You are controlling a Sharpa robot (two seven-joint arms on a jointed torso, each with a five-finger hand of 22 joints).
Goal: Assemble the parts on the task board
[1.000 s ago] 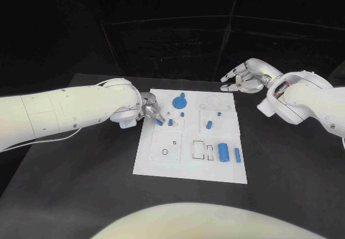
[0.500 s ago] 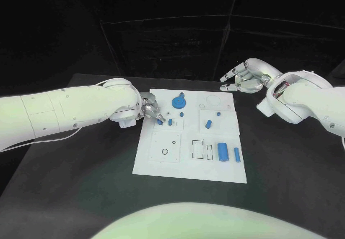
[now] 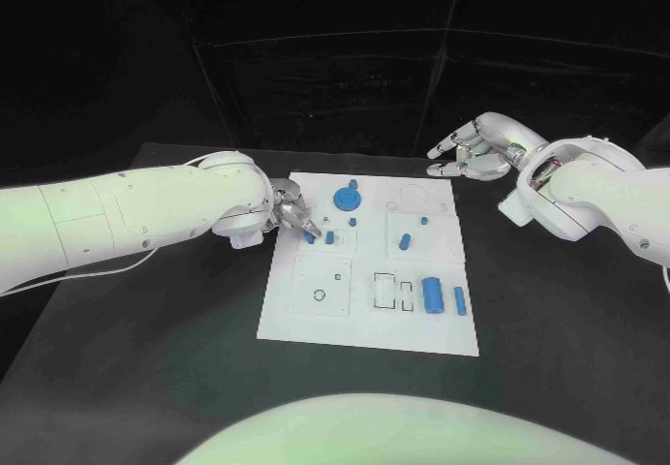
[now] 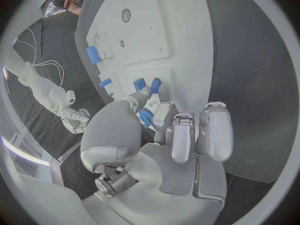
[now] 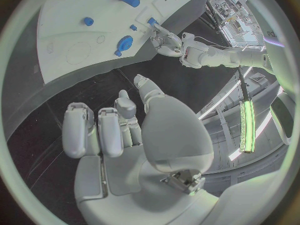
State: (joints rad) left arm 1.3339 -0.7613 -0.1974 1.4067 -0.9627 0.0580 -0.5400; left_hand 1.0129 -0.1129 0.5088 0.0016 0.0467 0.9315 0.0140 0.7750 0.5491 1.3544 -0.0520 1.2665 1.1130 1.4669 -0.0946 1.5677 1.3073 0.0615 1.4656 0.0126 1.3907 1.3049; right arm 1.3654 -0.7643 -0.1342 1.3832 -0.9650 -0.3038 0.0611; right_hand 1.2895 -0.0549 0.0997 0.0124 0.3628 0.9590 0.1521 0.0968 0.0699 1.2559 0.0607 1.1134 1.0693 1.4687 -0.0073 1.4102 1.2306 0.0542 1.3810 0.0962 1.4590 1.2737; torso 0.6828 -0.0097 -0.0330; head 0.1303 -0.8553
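Left robot hand (image 3: 292,215) pinches a small blue part (image 3: 309,236), half hidden by fingertips, at the task board's (image 3: 366,327) left edge; right robot hand (image 3: 471,150) hovers nearly closed, empty, beyond the far-right corner.

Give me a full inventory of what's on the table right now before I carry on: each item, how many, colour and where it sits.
Table: one, black, under everything.
Task board: one, white, middle of the table.
Round disc part: one, blue, far end of the board.
Small peg parts: a few, blue, upper half of the board, near the left hand.
Oblong part: one, blue, centre-right of the board.
Cylinder part: one, blue, lower right of the board.
Thin bar part: one, blue, just right of the cylinder.
Left hand: silver, at the board's left edge, pinches a small blue part.
Right hand: silver, above the table beyond the board's far right corner, fingers curled, holds nothing.
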